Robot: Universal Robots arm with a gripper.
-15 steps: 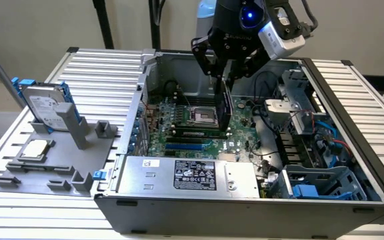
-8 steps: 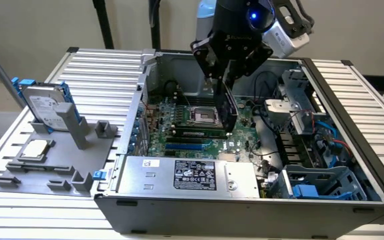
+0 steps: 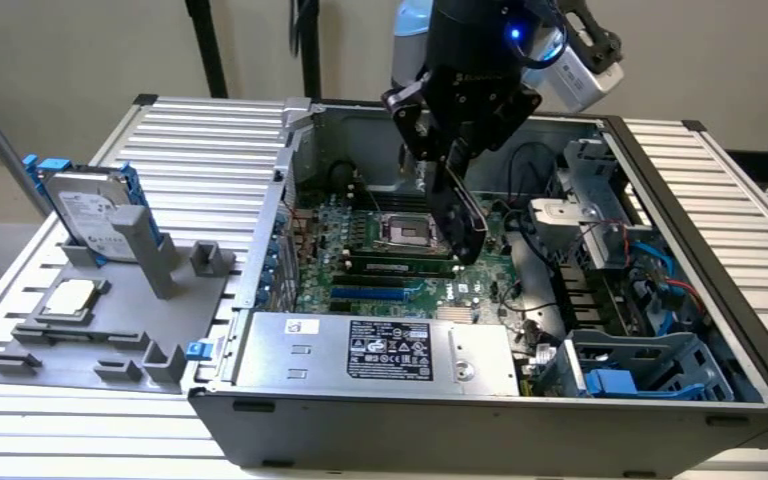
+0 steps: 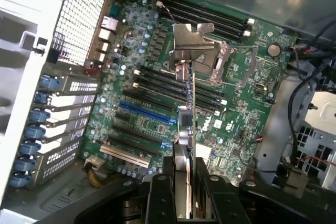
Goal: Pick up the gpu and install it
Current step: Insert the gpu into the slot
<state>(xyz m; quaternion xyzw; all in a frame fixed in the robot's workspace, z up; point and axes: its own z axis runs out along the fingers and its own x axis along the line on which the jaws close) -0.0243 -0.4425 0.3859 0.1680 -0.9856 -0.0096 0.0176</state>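
One pale slatted metal tabletop (image 3: 704, 200) carries one open grey computer tower case (image 3: 491, 420) lying on its side. Inside the case lies one green motherboard (image 3: 317, 290), and one silver box-shaped power supply (image 3: 371, 350) sits along the near wall. One flat grey moulded fixture tray (image 3: 117, 340) lies on the tabletop at the exterior view's left, just beside the case. Propped in the tray is one silver hard drive with blue rails (image 3: 91, 210). One small square silver CPU chip (image 3: 71, 298) lies nearer in the same tray.

The single black gripper (image 3: 448, 175) hangs over the far middle of the case. Its fingers (image 4: 160, 198) are clamped on the one gpu (image 3: 458, 215), a thin green card with a silver metal end bracket that looks dark edge-on. The card is in the air above the motherboard. Its long axis runs roughly level from the fingers towards the case's far side wall. The bracket end points away from the gripper and sits over the CPU socket area. One blue expansion slot (image 4: 144, 114) lies apart from the card, towards the case's slotted rear wall. I cannot tell whether the card's lower edge touches the board.
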